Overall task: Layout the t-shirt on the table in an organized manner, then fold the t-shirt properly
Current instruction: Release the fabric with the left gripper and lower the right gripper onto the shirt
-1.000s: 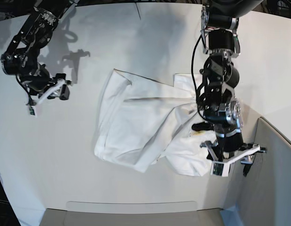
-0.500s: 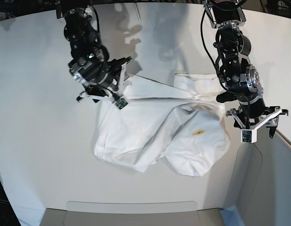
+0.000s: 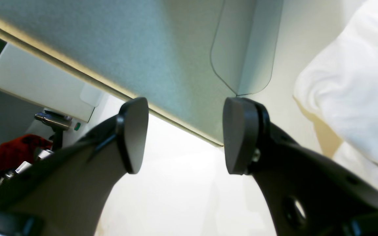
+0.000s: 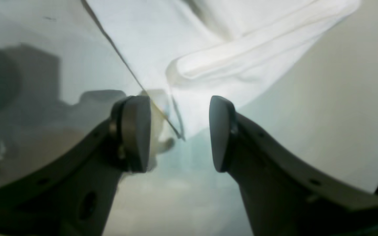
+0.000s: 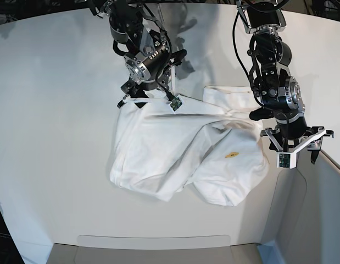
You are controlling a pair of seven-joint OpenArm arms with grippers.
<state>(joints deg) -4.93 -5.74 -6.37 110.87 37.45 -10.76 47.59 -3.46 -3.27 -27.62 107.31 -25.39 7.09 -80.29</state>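
The white t-shirt (image 5: 175, 148) lies crumpled and partly folded over itself in the middle of the white table (image 5: 54, 137), a small orange mark (image 5: 231, 154) facing up. My right gripper (image 5: 150, 99) hangs open over the shirt's far left corner; in the right wrist view its open jaws (image 4: 179, 134) frame a folded hem of the t-shirt (image 4: 228, 49) just beyond them. My left gripper (image 5: 300, 146) stands open just off the shirt's right edge, holding nothing. The left wrist view shows the left gripper (image 3: 185, 137) empty, with the t-shirt (image 3: 349, 82) off to the right.
A grey panel (image 5: 318, 209) rises at the table's near right, right beside the left gripper, and also fills the left wrist view as the grey panel (image 3: 143, 49). Another grey panel (image 5: 153, 250) runs along the near edge.
The right arm swung from the far left of the table over to the shirt's far left corner. The left arm drew back from over the shirt's near right part to the right edge.
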